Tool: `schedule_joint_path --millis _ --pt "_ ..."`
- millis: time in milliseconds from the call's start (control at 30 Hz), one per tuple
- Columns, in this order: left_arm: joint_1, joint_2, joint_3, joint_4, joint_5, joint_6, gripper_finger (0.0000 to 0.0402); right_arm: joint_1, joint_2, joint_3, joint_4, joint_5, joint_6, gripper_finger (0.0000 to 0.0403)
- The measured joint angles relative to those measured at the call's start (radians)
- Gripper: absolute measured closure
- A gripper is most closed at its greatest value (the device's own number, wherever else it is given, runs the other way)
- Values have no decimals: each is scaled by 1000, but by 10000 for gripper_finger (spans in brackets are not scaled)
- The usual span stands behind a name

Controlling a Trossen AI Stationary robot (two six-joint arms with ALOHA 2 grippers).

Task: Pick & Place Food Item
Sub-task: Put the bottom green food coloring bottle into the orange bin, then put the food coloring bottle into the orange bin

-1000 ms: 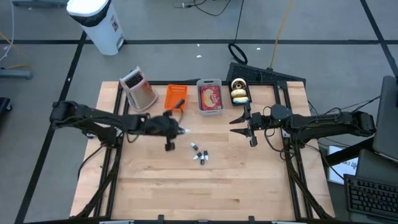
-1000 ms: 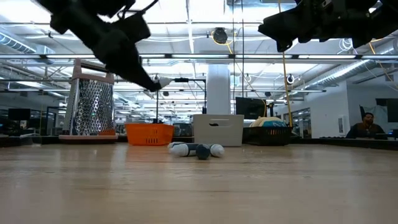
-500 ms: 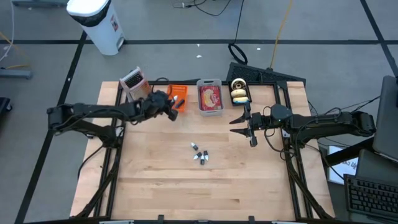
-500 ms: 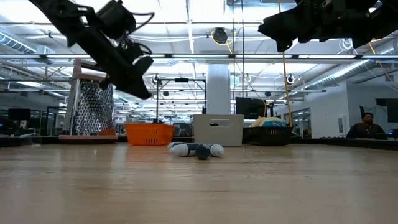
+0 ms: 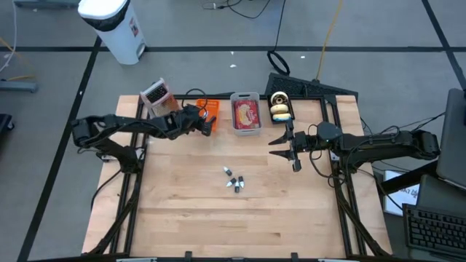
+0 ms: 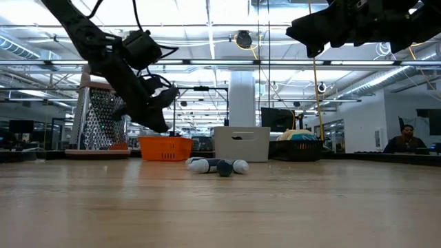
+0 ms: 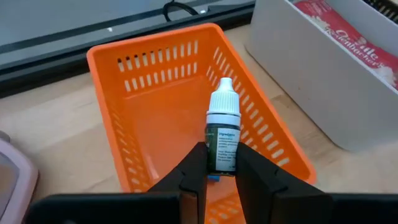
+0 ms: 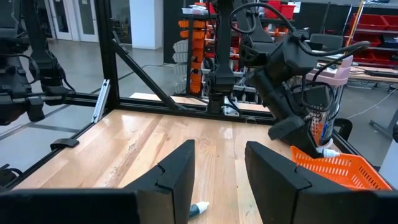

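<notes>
Left gripper [image 7: 216, 171] angled down, over orange basket [image 7: 155, 74]

2 dark, nearly black arms are seen from above: the left arm [image 5: 124, 129] and the right arm [image 5: 378, 145], each built of slim tube-like links joined by thicker rounded joints. Thin black cables are looped along the links, most plainly over the upper left arm in the low view. The left gripper [image 7: 216, 177] is shown with 2 flat, matte black fingers [image 7: 191, 175] of angular, blocky outline and stepped edges. The right gripper [image 8: 217, 171] carries 2 like fingers [image 8: 177, 171], broad at the base and bevelled toward squared tips. No markings or screws can be made out.
</notes>
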Motion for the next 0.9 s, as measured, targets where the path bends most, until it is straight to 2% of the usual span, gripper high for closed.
schedule_joint_path --millis 267,367,567,700,900 --pt "3 7 0 26 -23 -24 334 0 0 0 0 1 0 273" --pt "14 7 0 27 -25 -38 322 0 0 0 0 0 0 273" --pt "34 7 0 27 -3 -17 246 0 0 0 -11 0 0 273" --pt "36 -1 0 23 3 85 195 0 0 0 -12 0 0 273" --pt "16 -82 0 46 179 238 155 0 0 0 -15 0 0 273"
